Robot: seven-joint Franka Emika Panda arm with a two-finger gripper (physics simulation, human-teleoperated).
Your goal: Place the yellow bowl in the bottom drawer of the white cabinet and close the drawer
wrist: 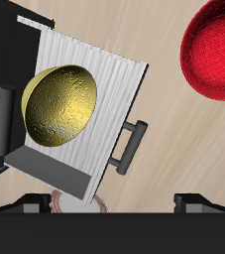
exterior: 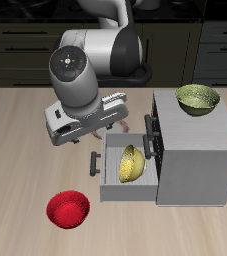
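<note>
The cabinet (exterior: 193,150) fills the right half of the exterior frame, its bottom drawer (exterior: 112,180) pulled open toward frame left, with a dark bar handle (exterior: 91,163) on its front. The yellow bowl (exterior: 132,164) lies inside that drawer, tipped on its side against the drawer wall (its hollow faces frame left). In the wrist view the same bowl (wrist: 58,104) rests tilted in the ribbed white drawer (wrist: 109,89), and the handle (wrist: 130,147) juts from the drawer front.

The gripper (exterior: 120,122) hangs at frame centre under the grey wrist body (exterior: 77,85), over the table just behind the open drawer and clear of the bowl. Its 2 fingers (wrist: 205,201) show as dark tips apart from each other, with nothing between them; the jaws stand spread and empty.

An olive bowl (exterior: 198,98) sits upright on the cabinet top in the upper right of the exterior frame. A red bowl (exterior: 68,210) rests on the table (exterior: 15,150) at lower left, well apart from the drawer; it also shows in the wrist view (wrist: 215,50)
</note>
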